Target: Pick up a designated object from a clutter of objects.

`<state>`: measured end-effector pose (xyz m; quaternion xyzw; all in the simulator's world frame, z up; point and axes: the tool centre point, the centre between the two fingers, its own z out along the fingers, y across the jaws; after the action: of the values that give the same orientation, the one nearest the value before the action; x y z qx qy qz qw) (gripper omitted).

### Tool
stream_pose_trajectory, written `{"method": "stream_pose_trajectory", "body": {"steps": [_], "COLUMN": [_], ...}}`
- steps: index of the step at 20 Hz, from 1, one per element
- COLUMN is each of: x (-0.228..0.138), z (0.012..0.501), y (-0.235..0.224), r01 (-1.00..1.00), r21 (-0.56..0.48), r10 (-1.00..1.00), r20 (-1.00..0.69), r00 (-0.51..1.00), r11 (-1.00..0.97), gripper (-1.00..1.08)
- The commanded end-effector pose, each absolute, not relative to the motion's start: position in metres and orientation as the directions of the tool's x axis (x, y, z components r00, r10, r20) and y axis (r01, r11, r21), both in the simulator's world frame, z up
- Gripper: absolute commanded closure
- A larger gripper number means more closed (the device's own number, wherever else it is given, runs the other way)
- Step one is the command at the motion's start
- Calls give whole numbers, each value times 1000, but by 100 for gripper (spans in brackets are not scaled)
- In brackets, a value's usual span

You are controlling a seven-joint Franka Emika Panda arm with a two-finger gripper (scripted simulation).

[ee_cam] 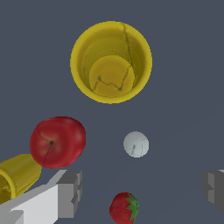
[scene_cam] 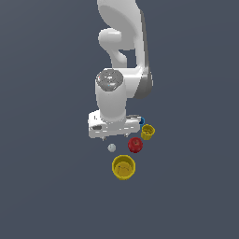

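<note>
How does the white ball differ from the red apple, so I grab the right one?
The white ball is pale grey-white; the red apple is glossy deep red. The ball is clearly smaller than the apple. The ball's surface has only a small, faint mark, while the apple has a dark stem dimple. Both are round, rest on the grey floor apart from each other, and lie near the large yellow cup. The gripper is open, holding neither.

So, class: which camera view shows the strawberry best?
The wrist view: the strawberry shows large there, red with a green top, between the open claw's fingers. In the exterior view I cannot make it out; the arm seems to hide it.
</note>
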<state>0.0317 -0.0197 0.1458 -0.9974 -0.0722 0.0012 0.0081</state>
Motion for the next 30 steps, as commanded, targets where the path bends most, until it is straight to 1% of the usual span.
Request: {"method": "stream_pose_trajectory", "body": {"steps": [1,8,19,30], "x": [32,28,26,25], "z": [123,82,67,23], "y": [-26,-37,-39,-40], "r01": [165,202,210,211], "r21": [-11,-2,-1,0], "r10": [165,202,210,211], "r20": [0,0,-1,0], "r00": [986,979,978,977], "r11": [-986,-979,-978,-977], "gripper": [-92,-92,-92,-92]}}
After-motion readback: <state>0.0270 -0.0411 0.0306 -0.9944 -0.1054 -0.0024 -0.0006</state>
